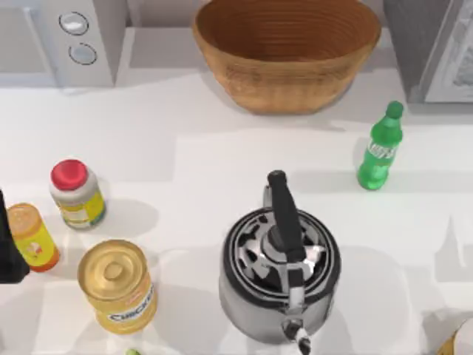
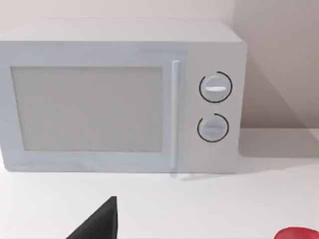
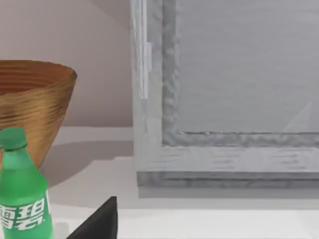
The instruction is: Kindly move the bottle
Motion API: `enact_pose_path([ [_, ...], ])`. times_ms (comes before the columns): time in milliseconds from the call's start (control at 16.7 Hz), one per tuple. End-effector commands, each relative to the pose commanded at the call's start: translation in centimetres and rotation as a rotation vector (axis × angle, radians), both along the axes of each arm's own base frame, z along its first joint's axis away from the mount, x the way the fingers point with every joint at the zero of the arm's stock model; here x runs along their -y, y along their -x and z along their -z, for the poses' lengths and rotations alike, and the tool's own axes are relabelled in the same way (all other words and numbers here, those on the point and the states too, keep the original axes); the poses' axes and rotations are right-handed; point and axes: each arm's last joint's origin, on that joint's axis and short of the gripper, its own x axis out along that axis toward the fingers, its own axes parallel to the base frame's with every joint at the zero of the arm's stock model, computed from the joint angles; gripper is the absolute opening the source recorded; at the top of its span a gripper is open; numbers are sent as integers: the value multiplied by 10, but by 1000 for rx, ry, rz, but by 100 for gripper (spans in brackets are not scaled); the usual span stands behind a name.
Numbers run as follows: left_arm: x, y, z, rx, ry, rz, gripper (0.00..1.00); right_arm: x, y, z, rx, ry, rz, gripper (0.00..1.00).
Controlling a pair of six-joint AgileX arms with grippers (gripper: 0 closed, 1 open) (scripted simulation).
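Top view: green bottle [image 1: 380, 148] upright on the table [image 1: 207, 163], right of the kettle [image 1: 279, 270].
It stands apart from the kettle, in front of the wicker basket's [image 1: 288, 55] right end. The left arm sits at the table's left edge by the orange bottle [image 1: 31, 237]. Whether either end effector is wide or narrow cannot be told.

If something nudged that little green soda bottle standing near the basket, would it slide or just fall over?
Probably fall over. The green bottle is tall and slim on a narrow base, so a push near its cap would likely tip it. Once lying down, its round body could roll across the smooth white table. It looks like plastic, so probably light and not fragile.
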Motion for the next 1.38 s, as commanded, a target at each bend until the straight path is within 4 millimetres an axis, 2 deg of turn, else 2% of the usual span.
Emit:
enact_pose_path([
  [180, 0, 0, 0, 0, 0, 0, 100, 0, 0, -1, 2, 2, -7, 100],
  [480, 0, 0, 0, 0, 0, 0, 100, -3, -13, -17, 11, 35, -119, 100],
  [660, 0, 0, 0, 0, 0, 0, 100, -4, -33, -25, -19, 65, -223, 100],
  [840, 0, 0, 0, 0, 0, 0, 100, -4, -63, -24, -65, 91, -343, 100],
  [1080, 0, 0, 0, 0, 0, 0, 100, -1, -109, -6, -118, 111, -503, 100],
  [1260, 0, 0, 0, 0, 0, 0, 100, 3, -139, 22, -147, 111, -608, 100],
  [1380, 0, 0, 0, 0, 0, 0, 100, 6, -151, 42, -161, 104, -668, 100],
])
